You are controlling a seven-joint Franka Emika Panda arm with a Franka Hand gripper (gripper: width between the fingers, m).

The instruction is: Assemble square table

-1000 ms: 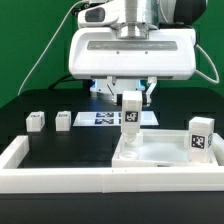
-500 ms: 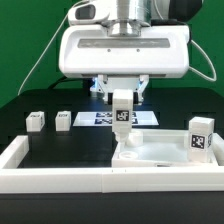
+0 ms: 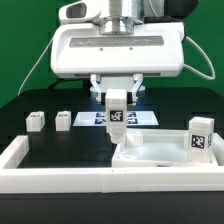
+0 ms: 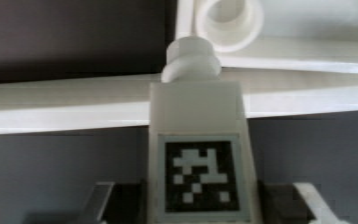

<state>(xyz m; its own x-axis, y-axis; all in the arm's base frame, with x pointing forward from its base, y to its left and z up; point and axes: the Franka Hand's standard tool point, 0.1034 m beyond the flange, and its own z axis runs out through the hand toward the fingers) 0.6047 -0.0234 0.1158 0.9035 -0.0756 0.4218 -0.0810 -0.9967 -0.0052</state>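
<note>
My gripper [image 3: 117,99] is shut on a short white table leg [image 3: 116,116] and holds it upright in the air, tag facing the exterior camera. The leg's lower end hangs just above and to the exterior view's left of the square table's white slab [image 3: 150,154], which lies flat against the front wall. Another tagged leg [image 3: 200,137] stands upright at the slab's right end. In the wrist view the held leg [image 4: 197,120] fills the middle, its tag between my gripper's [image 4: 201,205] fingers [image 4: 115,200], its rounded tip pointing at the white slab [image 4: 318,62].
Two more short white legs [image 3: 36,121] [image 3: 64,118] lie on the black table at the exterior view's left. The marker board [image 3: 95,118] lies behind the held leg. A low white border wall [image 3: 60,178] runs along the front and up the left side.
The gripper has carried the leg slightly up and toward the exterior view's left. The grip has not changed.
</note>
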